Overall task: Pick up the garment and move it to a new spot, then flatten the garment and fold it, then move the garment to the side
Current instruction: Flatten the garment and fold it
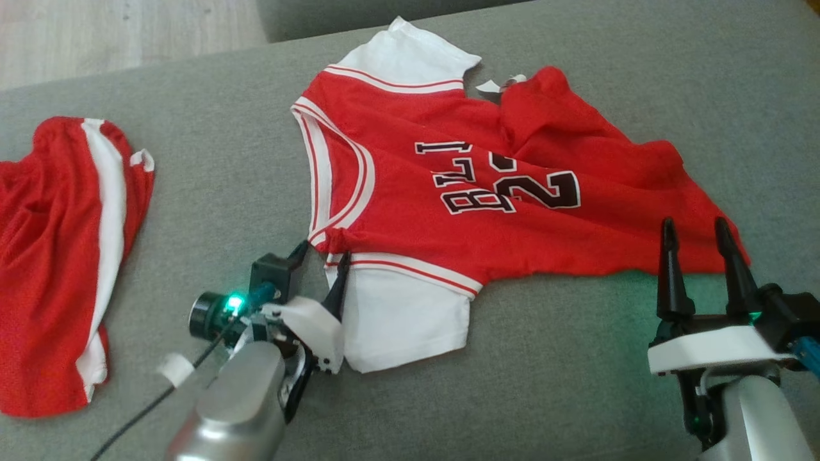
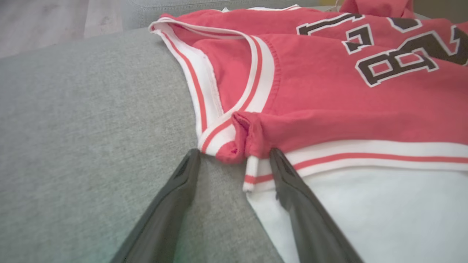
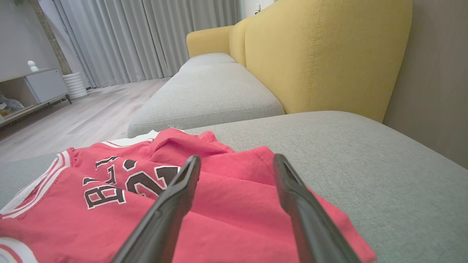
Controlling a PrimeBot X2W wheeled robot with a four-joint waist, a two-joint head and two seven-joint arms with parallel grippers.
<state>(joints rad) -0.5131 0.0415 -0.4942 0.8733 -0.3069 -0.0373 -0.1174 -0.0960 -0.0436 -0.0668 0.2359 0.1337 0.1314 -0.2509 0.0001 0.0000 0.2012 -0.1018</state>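
The garment [image 1: 487,211] is a red jersey with white sleeves and black numbers, lying spread but wrinkled on the grey cushion [image 1: 576,384]. My left gripper [image 1: 323,251] is open at the near shoulder, where the collar trim meets the white sleeve; in the left wrist view the bunched shoulder fabric [image 2: 239,140] sits between the tips of my left gripper [image 2: 234,155]. My right gripper [image 1: 695,229] is open above the jersey's hem corner at the right; in the right wrist view my right gripper [image 3: 236,162] hovers over the red cloth [image 3: 226,212] with nothing held.
Red shorts with a white stripe [image 1: 64,256] lie at the left of the cushion. A second grey seat [image 3: 208,95] and a yellow backrest [image 3: 321,54] stand beyond. Wooden floor [image 1: 96,32] shows at the far left past the cushion's edge.
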